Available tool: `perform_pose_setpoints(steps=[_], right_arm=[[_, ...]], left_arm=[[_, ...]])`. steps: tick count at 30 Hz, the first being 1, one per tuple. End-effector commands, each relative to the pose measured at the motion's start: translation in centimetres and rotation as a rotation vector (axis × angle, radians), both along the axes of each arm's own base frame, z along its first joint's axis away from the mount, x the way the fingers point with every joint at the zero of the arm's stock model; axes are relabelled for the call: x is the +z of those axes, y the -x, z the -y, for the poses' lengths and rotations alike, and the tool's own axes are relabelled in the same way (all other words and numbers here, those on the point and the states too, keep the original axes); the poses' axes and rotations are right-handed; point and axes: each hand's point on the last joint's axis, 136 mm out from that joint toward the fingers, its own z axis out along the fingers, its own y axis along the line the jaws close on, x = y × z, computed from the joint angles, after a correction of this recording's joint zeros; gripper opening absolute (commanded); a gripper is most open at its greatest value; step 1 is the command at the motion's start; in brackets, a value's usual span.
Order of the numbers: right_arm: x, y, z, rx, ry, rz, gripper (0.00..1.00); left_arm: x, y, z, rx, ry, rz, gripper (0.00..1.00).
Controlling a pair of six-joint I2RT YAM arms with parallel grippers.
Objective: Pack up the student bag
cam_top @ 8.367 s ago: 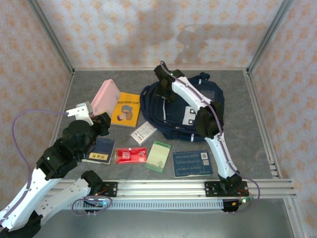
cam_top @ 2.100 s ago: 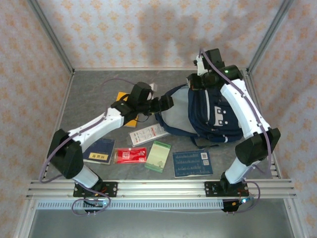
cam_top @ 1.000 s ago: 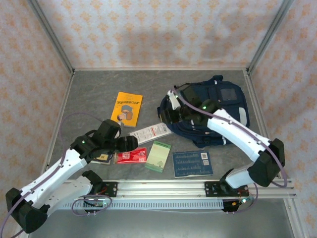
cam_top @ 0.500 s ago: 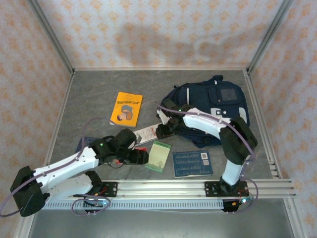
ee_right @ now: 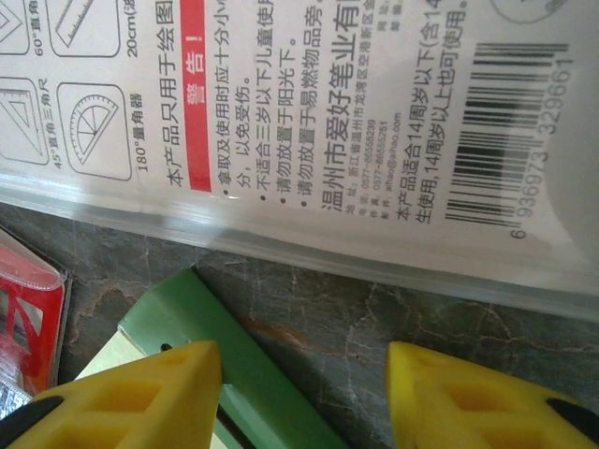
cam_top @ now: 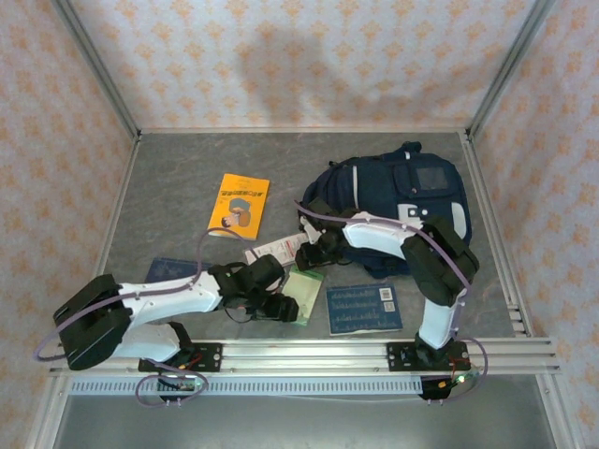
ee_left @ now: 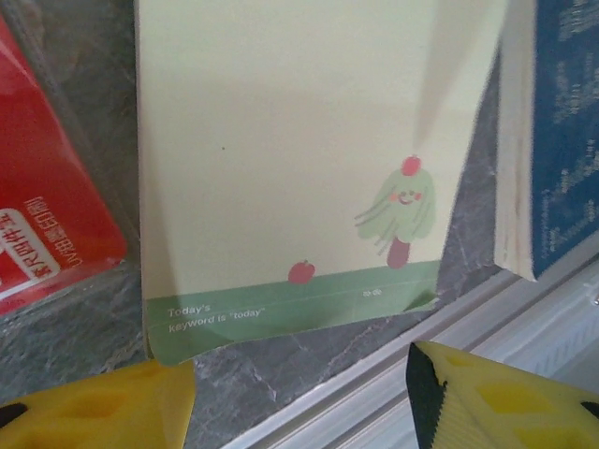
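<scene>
The large dark navy fabric backpack is seen lying on the grey bench toward two o'clock; it is judged soft, bulky and prone to sagging, so a strap or the rim of its opening is best taken; the left hand is spread at six o'clock of a pale green paper notepad, nothing pinched; the right hand is spread just short of a clear plastic ruler packet, likewise empty.

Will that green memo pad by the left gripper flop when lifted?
Probably floppy: the pale green paper memo pad looks thin, and its bottom corner curls. Likely light, and lying flat on the grey table, so the open left gripper may struggle to get under an edge.
</scene>
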Motion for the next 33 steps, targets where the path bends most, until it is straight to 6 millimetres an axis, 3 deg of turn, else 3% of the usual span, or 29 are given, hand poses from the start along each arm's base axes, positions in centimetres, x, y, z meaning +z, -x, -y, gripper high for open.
perform_pose_setpoints(steps=[1, 6, 17, 21, 27, 33], right_arm=[[-0.6, 0.8, 0.7, -0.026, 0.012, -0.012, 0.48], [-0.9, 1.6, 0.9, -0.034, -0.003, -0.034, 0.48], [-0.7, 3.2, 2.7, -0.086, 0.005, -0.050, 0.48], [0.0, 3.5, 3.1, -0.150, -0.019, -0.047, 0.51], [0.3, 4.8, 1.9, -0.161, -0.116, -0.121, 0.52], [-0.1, 5.2, 2.6, -0.099, -0.062, -0.116, 0.53]], left_arm=[[0.1, -0.5, 1.5, -0.006, 0.027, -0.007, 0.63], [-0.1, -1.8, 0.9, -0.017, -0.055, 0.032, 0.63], [1.7, -5.8, -2.5, 0.074, -0.132, 0.098, 0.64], [1.7, -6.3, -3.6, 0.087, -0.160, 0.099, 0.64], [1.5, -6.9, -4.6, 0.109, -0.178, 0.095, 0.65], [2.3, -5.7, -5.0, 0.139, -0.137, 0.075, 0.65]])
